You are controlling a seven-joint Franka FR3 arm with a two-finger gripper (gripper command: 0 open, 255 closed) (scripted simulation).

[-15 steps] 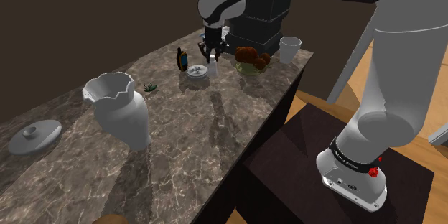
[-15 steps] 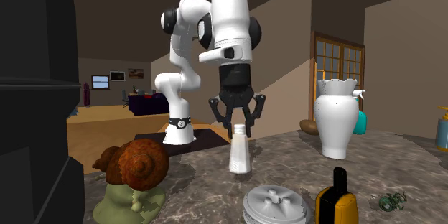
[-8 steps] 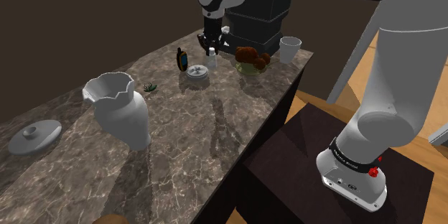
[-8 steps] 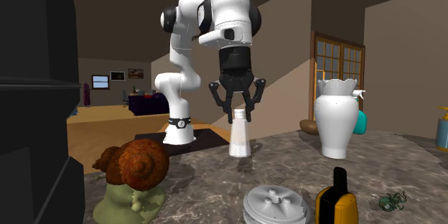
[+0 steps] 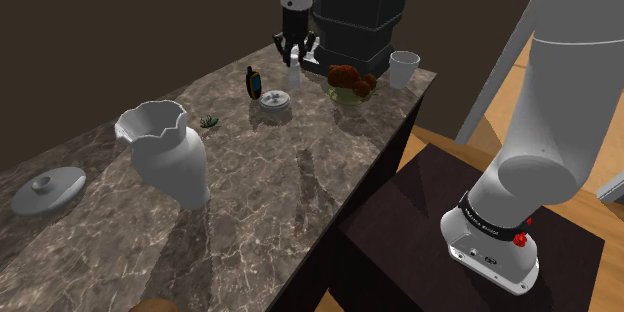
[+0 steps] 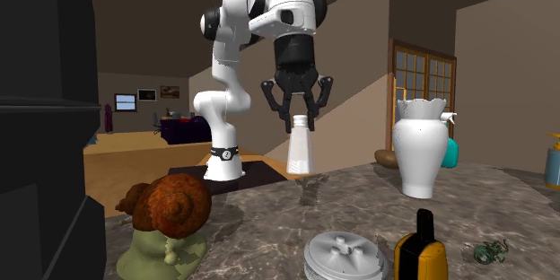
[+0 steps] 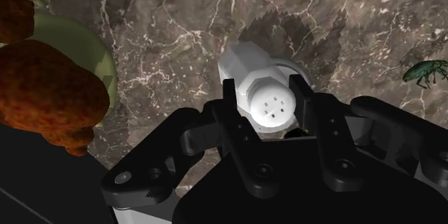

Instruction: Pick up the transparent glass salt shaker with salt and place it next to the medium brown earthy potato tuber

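You've got the gripper point(image 6: 301, 124) pinching the salt shaker point(image 6: 301, 153) at its cap, one finger on each side. The body hangs upright below the jaws, above the marble counter point(image 6: 377, 206). A reddish-brown object sits on a green lump, near the shaker but apart from it. A white vase point(image 6: 420, 148) stands farther off.

The salt shaker point(image 6: 299, 151) is drawn pale white, a tall body that widens toward its base, with a rounded cap pierced by small holes point(image 7: 269, 104). It hangs upright, clasped at the cap between the jaws, its body reaching below them and its base clear of the table point(image 5: 300, 175). The potato point(image 5: 150, 305) shows as a brown rounded lump cut off by the shoulder view's lower edge, well apart from the jaws.
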